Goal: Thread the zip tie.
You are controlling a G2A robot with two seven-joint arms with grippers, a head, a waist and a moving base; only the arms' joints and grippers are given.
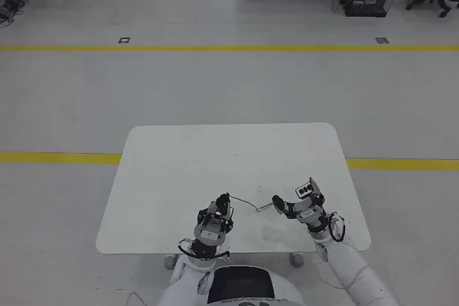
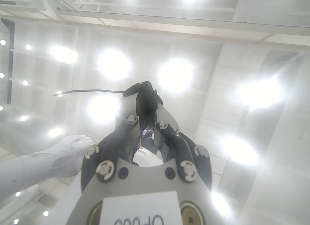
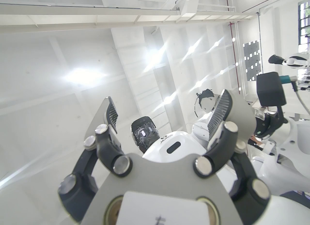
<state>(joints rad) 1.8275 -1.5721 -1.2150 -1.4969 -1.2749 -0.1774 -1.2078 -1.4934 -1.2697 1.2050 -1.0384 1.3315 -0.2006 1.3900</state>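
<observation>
Left gripper [image 2: 145, 91] is clamped tight on one end of the zip tie [image 2: 92, 91], and the thin strap juts out sideways from the fingertips, free in the air. Right gripper [image 3: 167, 112] has its ribbed pads [image 3: 219, 112] spread wide with nothing between them. From the top, the tie's loose tip points toward the right gripper and stops near it, both over the near part of the white table [image 1: 229, 153].

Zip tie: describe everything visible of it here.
The zip tie is a thin, dark, plastic-looking strip, slightly bowed. One end is pinched in the shut left gripper. The rest juts sideways through the air over the table, its free tip stopping short of the open right gripper.
</observation>
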